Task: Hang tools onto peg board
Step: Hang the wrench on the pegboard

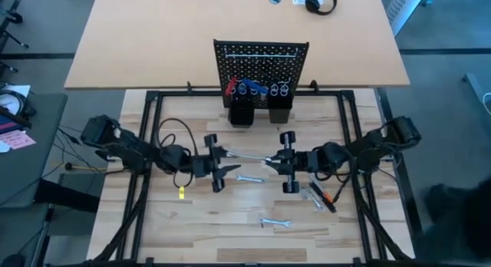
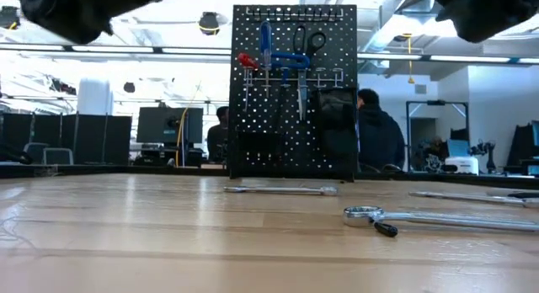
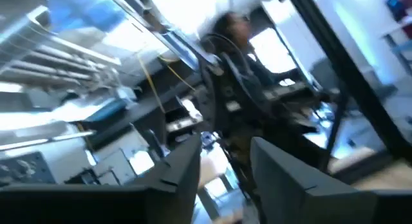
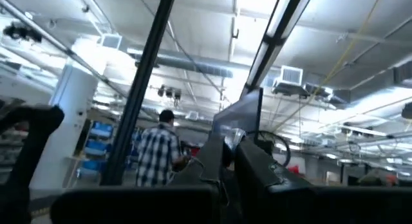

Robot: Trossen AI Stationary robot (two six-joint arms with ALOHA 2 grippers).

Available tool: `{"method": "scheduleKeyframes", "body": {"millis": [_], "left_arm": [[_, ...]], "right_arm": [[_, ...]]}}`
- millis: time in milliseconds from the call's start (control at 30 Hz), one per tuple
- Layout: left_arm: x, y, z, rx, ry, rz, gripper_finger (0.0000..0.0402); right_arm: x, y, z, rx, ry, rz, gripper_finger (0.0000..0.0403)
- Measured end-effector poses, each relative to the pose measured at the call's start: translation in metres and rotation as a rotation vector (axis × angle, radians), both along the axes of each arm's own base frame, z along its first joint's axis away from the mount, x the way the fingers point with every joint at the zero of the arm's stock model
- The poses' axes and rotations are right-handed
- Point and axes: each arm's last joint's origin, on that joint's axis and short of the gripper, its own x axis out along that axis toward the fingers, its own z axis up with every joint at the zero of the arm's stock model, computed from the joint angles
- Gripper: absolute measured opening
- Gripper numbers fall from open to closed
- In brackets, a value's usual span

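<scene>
Only the high view shows a wrench (image 1: 247,155) spanning both grippers: right gripper (image 1: 270,161) pinches its end, left gripper (image 1: 227,153) jaws spread beside it. Low view: tools (image 2: 282,59) hang on peg board (image 2: 293,116).

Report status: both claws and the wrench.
Right claw shut on long silver wrench, mid-table. Left claw open at its other end. Black perforated peg board behind; nothing between.
</scene>
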Motion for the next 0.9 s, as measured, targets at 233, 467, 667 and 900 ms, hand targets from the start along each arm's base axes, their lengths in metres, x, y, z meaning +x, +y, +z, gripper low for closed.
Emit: {"method": "scheduleKeyframes", "body": {"millis": [233,467,667,900], "left_arm": [[0.011,-0.003,0.019,-0.08,-0.014,-0.044,0.0194],[0.011,-0.008,0.021,-0.152,-0.019,-0.083,0.0197],[0.005,-0.022,0.024,-0.122,-0.052,-0.08,0.0183],[-0.003,-0.035,0.03,-0.062,-0.11,0.014,0.0144]], "right_arm": [[0.019,0.005,-0.005,0.004,0.018,0.029,0.0028],[0.04,0.005,-0.014,0.024,0.045,0.034,0.0028],[0.045,0.0,-0.019,0.035,0.062,0.052,0.0028],[0.044,0.001,-0.019,0.031,0.059,0.059,0.0028]]}}
